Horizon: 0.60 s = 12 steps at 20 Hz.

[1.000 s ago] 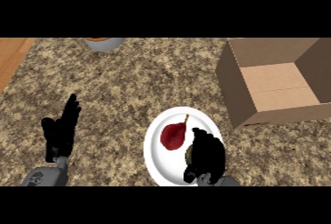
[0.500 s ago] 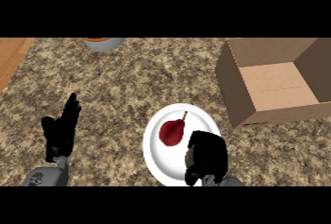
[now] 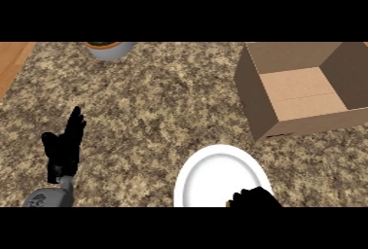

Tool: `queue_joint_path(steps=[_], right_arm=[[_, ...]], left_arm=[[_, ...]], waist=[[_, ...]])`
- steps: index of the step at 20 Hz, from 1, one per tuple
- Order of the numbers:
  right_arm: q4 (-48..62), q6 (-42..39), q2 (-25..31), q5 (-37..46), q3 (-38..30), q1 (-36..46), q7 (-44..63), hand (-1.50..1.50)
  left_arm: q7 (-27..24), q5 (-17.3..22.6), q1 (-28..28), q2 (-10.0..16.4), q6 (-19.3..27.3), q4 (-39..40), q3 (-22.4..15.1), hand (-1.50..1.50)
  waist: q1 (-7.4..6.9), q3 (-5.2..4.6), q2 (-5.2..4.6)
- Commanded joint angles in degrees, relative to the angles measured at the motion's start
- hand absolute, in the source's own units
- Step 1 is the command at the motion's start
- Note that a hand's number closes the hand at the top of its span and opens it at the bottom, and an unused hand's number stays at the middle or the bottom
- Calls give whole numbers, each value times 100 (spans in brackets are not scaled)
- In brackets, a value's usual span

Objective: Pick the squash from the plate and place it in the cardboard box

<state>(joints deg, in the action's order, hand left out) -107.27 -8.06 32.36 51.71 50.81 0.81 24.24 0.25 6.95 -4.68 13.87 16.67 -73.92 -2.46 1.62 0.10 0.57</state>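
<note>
Although the plate [image 3: 215, 170] by the counter's front edge looked bare, the squash did not show — perhaps under the right hand [image 3: 255, 197], its hold impossible to tell — the cardboard box [image 3: 253, 97] toward the far right corner.

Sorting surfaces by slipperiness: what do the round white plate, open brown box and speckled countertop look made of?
Round white plate: probably glazed ceramic, smooth uniform white; could be plastic. Open brown box: matte cardboard, flat tan panels with a seam across the floor. Speckled countertop: granite-like stone, mottled beige-brown grains.
</note>
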Motion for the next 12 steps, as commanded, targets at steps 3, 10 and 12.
queue_joint_path(steps=[3, 10, 12], right_arm=[[-1274, 1178, 2146, -295, -635, -860, -1842, 150], [-2696, 2117, 3624, -1669, -2188, -1988, -2729, 150], [-2750, 2208, 3718, -2428, -2899, -1947, -2833, 150]], left_arm=[[-5, 35, -39, -89, 41, 3, 51, 0], [200, 51, 93, 116, 2, -188, 171, 0], [25, 38, 184, -43, 25, -107, 113, 0]], waist=[[74, 0, -16], [175, -4, -1], [131, -6, -24]])
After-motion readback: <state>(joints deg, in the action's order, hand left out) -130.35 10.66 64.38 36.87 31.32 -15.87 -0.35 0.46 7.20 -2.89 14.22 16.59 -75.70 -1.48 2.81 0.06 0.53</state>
